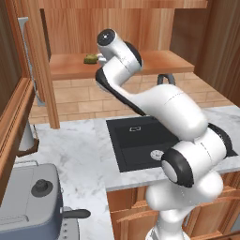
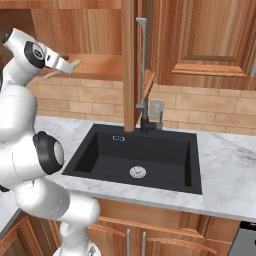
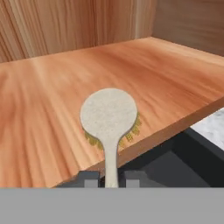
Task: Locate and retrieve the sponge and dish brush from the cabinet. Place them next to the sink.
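round-headed dish brush (image 3: pixel 109 120) between jaws

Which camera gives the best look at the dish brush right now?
The hand view: the dish brush sits centered, round head up, handle running down between the fingers. The right base view shows just a yellowish sliver at the gripper.

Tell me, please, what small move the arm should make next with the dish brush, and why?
Probably draw the tool back from the cabinet shelf. The hand view shows the dish brush handle between its fingers, with the head over the shelf's front edge and the sink below. The sponge lies on the shelf, for later.
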